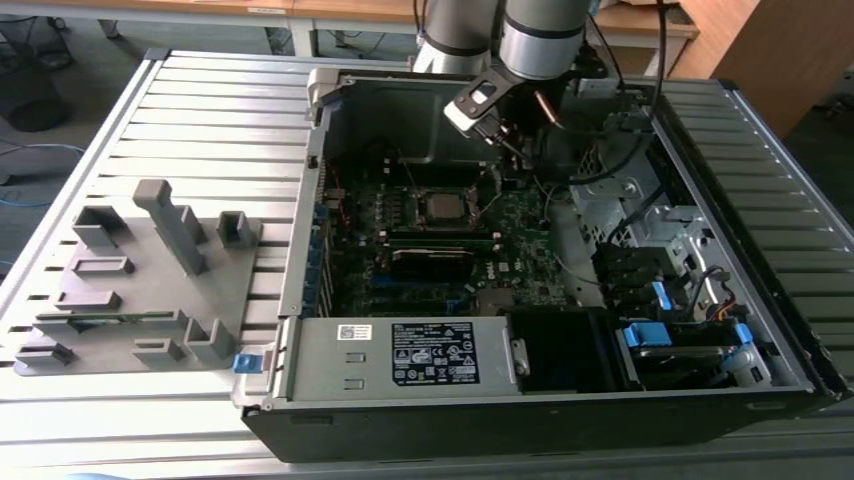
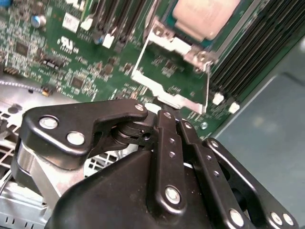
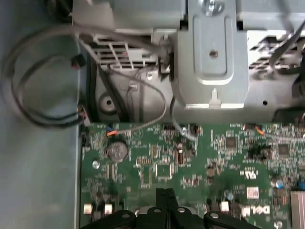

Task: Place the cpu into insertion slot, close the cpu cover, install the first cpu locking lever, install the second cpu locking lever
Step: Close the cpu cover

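Slatted table (image 1: 200, 110) under open case (image 1: 400, 355). Cpu (image 2: 205, 16) seated in slot (image 2: 233, 36); cover (image 2: 164, 91) beside cpu up, unclosed; levers likely undone. Gripper (image 2: 162, 114) near cpu at cover edge, closed tight, hold unclear.

**Exterior view.** A large black label (image 1: 434, 353) with white print and symbols is fixed to the grey power supply housing (image 1: 314, 352). A small white barcode sticker (image 1: 355, 332) sits just beside it. The lettering on both is too fine to make out.

**First wrist view.** A row of bold white letters (image 3: 255, 210) is printed directly on the green motherboard (image 3: 143, 143), near a small white sticker (image 3: 252, 192) and a white printed mark (image 3: 250, 172).

**Second wrist view.** The sticker (image 2: 71, 21) and the mark (image 2: 66, 42) appear again, their characters unreadable.
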`<control>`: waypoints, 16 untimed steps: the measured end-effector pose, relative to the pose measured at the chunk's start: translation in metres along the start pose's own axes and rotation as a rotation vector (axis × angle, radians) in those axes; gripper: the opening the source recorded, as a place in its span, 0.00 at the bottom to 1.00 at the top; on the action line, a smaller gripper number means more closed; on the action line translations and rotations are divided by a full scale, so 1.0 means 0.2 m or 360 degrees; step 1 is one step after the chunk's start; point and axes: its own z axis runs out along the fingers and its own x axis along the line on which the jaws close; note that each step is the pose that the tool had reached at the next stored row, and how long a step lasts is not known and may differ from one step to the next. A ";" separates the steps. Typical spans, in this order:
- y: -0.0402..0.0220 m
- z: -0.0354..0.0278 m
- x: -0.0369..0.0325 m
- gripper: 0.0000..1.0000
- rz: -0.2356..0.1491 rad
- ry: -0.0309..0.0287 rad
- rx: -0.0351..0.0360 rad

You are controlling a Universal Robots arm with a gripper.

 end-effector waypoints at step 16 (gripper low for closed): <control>-0.237 -0.013 0.035 0.11 0.0000 0.00002 -0.0015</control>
